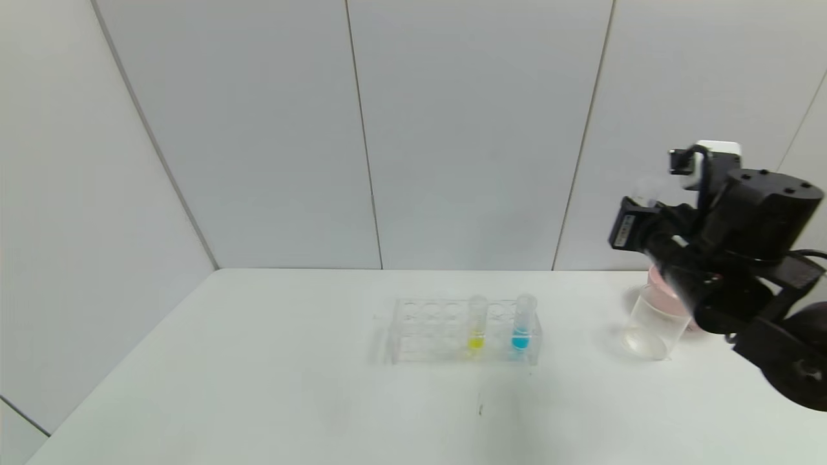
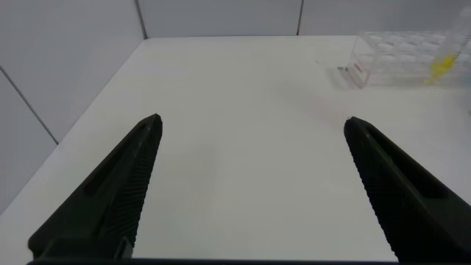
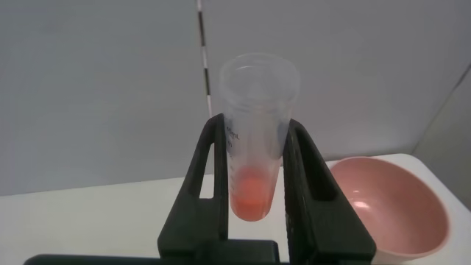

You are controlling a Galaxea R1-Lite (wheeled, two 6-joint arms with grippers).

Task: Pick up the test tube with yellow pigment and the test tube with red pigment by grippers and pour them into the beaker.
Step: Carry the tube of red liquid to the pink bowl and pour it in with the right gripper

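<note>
**Op A:** I have the test tube with red pigment [image 3: 254, 147] clamped between the two fingers of the right claw [image 3: 254, 188], mouth up, with the orange-red liquid sitting at its rounded tip. The claw is raised over the bench's right edge, above the beaker [image 1: 654, 324].

**Op B:** And the beaker itself?

**Op A:** It stands on the bench [image 1: 271, 387] near the far right corner, with the pink bowl [image 3: 394, 210] just behind it. My arm covers part of both in the head view.

**Op B:** The yellow one?

**Op A:** The test tube with yellow pigment [image 1: 477, 323] is upright in the clear rack [image 1: 429, 329] at mid-bench, toward the far edge. A blue-liquid tube [image 1: 522, 323] stands in the same rack, on the side nearer the beaker.

**Op B:** Room to move?

**Op A:** There is bare bench between the rack and the beaker, and a wide bare stretch from the rack to the left edge and the near edge.

**Op B:** Left side?

**Op A:** The left claw [image 2: 250, 191] is spread wide and holds nothing, well above the left part of the bench, with the rack well ahead of it.
</note>
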